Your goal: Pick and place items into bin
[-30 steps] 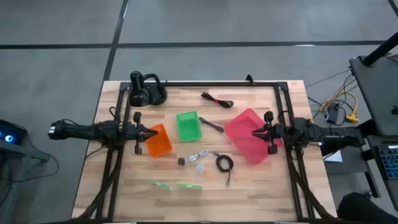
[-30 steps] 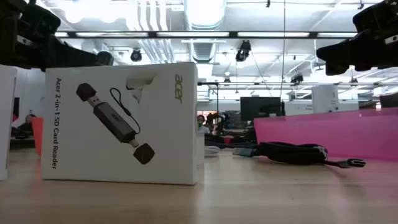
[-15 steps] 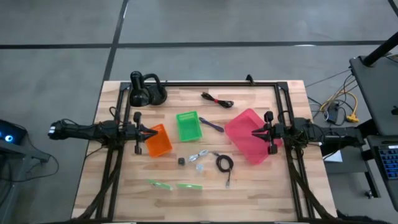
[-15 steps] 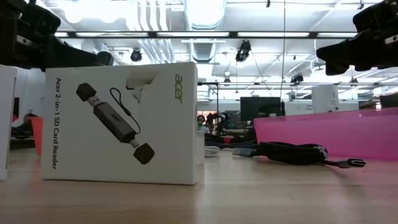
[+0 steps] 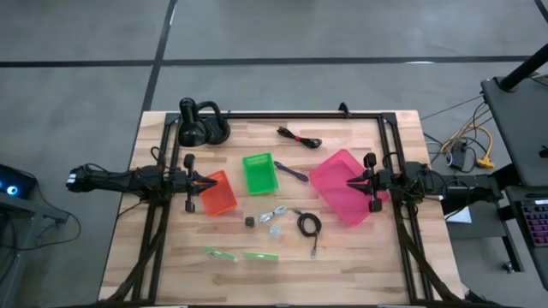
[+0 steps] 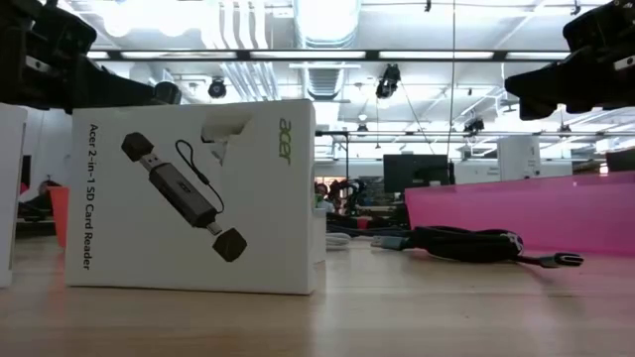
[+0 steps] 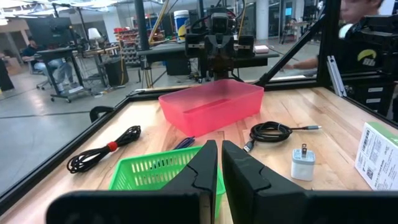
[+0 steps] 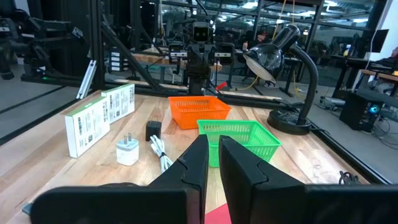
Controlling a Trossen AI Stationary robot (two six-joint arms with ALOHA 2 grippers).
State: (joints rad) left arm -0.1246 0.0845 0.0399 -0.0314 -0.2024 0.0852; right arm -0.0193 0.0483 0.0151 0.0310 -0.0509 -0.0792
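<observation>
My left gripper [image 5: 203, 182] hangs shut over the orange bin [image 5: 221, 198]. My right gripper [image 5: 349, 182] hangs shut over the pink bin [image 5: 342, 204]. Neither touches anything. A green bin [image 5: 259, 174] stands between them, with a bundled purple cable [image 5: 291, 171] lying beside it. Near the table's middle lie a tiny black cube [image 5: 250, 222], a white charger [image 7: 303, 163] with a pale cable, and a coiled black cable [image 5: 309, 225]. Another black cable [image 5: 299, 137] lies by the far edge. Two white-and-green card-reader boxes [image 5: 241, 254] stand on edge near the near edge.
A black desk lamp [image 5: 201, 127] stands at the far left corner. A black frame [image 5: 282, 115] runs along the table's far edge and both sides. The nearer card-reader box [image 6: 193, 195] blocks much of the low view. People and desks show in the room beyond.
</observation>
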